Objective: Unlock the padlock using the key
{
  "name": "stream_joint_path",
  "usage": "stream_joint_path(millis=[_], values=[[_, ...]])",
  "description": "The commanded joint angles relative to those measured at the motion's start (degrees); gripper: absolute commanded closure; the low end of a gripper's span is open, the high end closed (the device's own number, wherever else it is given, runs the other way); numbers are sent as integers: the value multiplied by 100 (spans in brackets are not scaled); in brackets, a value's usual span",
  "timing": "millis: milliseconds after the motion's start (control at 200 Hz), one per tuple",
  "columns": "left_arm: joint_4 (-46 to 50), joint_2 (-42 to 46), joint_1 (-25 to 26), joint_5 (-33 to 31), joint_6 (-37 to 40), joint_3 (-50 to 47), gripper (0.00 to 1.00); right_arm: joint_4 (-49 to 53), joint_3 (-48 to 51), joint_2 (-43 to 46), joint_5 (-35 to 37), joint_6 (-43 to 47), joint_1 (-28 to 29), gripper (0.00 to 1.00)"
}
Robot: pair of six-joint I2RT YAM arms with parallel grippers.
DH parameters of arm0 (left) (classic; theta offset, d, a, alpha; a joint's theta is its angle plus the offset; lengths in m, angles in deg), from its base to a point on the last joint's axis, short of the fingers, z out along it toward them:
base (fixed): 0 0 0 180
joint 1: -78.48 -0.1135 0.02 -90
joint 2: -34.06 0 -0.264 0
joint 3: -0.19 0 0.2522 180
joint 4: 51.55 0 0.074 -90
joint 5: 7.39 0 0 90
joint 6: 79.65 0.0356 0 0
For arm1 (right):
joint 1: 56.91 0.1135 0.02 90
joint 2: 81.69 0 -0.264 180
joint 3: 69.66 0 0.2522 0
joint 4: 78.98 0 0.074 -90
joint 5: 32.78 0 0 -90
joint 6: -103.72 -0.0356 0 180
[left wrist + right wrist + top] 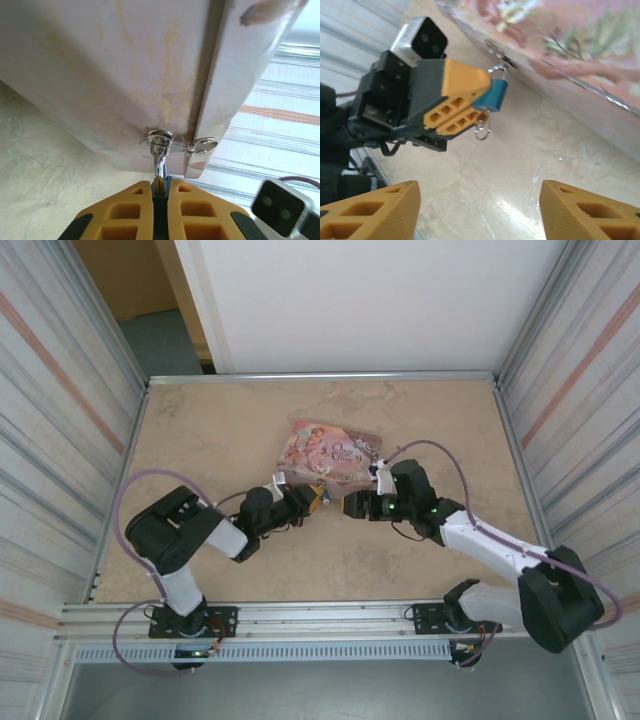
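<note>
The small blue padlock [493,95] hangs by its thin shackle [159,166] from the clasp [160,137] on the pink tin [330,452]. My left gripper [160,192] is shut on the padlock's shackle, and its yellow fingers [455,112] pinch the padlock from the left in the right wrist view. The key's wire ring [482,131] dangles from the padlock's underside; the key's blade is hidden. My right gripper [480,210] is open with nothing between its fingers. It sits a short way back from the padlock, facing the left gripper [312,498] from the right.
The tin lies flat near the middle of the beige table [220,430], just behind both grippers. Corrugated walls [60,420] close in the left and right sides. A metal rail [320,618] runs along the near edge.
</note>
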Motion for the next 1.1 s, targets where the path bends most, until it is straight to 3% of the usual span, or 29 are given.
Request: stream_joint_path(millis=[0,426,626,807,1097], values=[[639,499,102,-64,102,140,100,652,-285,476,693,1534,425,31],[5149,2384,290,-709,138,905,100,319,310,1448,2288,5265,1743,28],[6730,2703,325,-915,69,1454,100,203,344,1263,2965,5848,2053,28],[6836,2640,334,-825,20,1593,100,-517,440,944,3388,5960,2375,30],[6646,2494,343,-713,-51,1588,100,-991,198,45,3693,6054,2706,51]])
